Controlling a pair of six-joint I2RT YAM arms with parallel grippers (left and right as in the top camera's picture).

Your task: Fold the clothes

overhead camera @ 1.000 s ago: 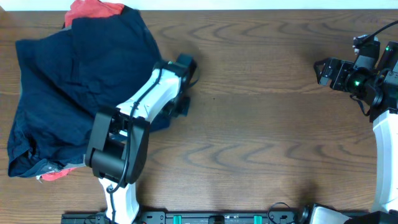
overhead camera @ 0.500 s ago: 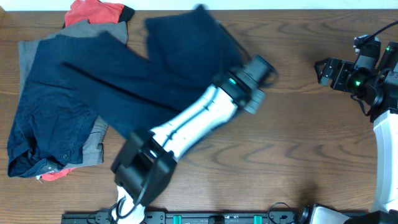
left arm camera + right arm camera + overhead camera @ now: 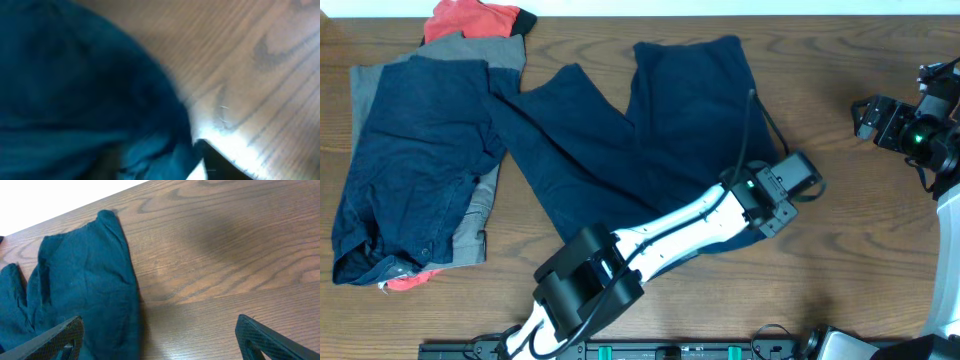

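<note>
The left hand (image 3: 800, 185) sits low over the tabletop (image 3: 840, 280) at the right-hand edge of the dark navy shorts (image 3: 650, 130), its arm lying across the near end of the cloth. The overhead view is too small and the left wrist view too blurred to tell whether its fingers are spread or pinching the fabric. That wrist view gives only navy cloth on the hand's left, bare wood on its right, and one dark fingertip (image 3: 215, 165) at the bottom. From this hand the shorts stretch away to the far left, opened flat with two legs fanned apart. Well off to its left lies a pile: another navy piece (image 3: 410, 160) on top, a grey piece (image 3: 470, 225) under it, and a red-orange piece (image 3: 470, 17) at the far end. The right hand (image 3: 160, 337) hangs well apart from the shorts, fingers spread wide and holding nothing, one shorts leg ahead to its left.
</note>
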